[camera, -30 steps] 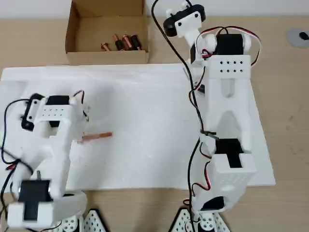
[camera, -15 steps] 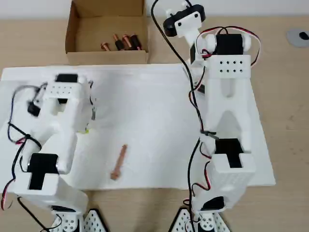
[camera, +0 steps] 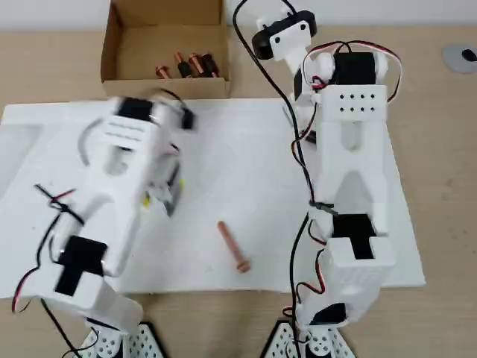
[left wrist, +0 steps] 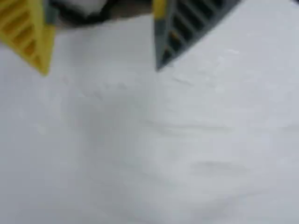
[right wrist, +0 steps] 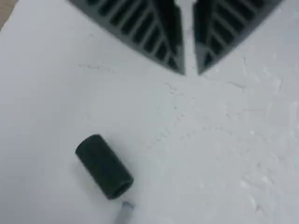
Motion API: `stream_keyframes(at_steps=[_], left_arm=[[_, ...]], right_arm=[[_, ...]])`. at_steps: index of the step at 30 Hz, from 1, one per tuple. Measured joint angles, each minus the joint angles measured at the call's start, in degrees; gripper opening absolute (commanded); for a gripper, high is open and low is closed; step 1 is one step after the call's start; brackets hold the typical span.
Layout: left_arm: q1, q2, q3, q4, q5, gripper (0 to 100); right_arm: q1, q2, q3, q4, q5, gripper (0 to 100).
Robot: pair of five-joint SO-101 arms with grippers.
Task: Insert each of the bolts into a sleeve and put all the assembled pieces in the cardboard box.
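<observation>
A copper bolt (camera: 233,245) lies loose on the white foam sheet (camera: 246,164), near its front edge. My left gripper (camera: 165,195) hangs over the foam to the left of the bolt, apart from it. Its yellow-tipped fingers (left wrist: 28,32) stand open over bare foam, and the left gripper (left wrist: 100,70) holds nothing. A black sleeve (right wrist: 103,166) lies on its side on the foam. My right gripper (right wrist: 189,72) hovers a short way from it, fingers shut on nothing. The cardboard box (camera: 112,56) at the back holds several assembled pieces (camera: 186,66).
The right arm's white body (camera: 350,186) stretches over the right side of the foam, with black cables (camera: 298,149) along it. Bare wooden table (camera: 440,186) lies to the right. Foam between the two arms is open.
The left arm swung from the foam's left edge toward the middle. The bolt left the gripper's side and moved right along the front of the foam, turning as it went.
</observation>
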Motion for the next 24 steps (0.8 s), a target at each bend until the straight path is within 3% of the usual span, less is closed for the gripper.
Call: stream_keyframes(at_steps=[5, 10, 17, 24], left_arm=[[11.08, -1.49, 3.43, 0.0, -14.77, 17], [16.0, -5.27, 3.52, -0.88, -27.08, 16], [17.14, -5.27, 3.6, -17.58, -30.59, 17], [25.14, -5.27, 3.78, -28.75, -37.89, 17]], right_arm=[[6.86, 0.09, 1.58, 0.09, 0.0, 1.2], [18.9, 0.09, 0.79, 0.09, 0.62, 1.2], [38.24, 0.09, -10.11, 0.18, 6.42, 1.2], [51.69, 0.09, -18.73, 0.26, 6.86, 1.2]])
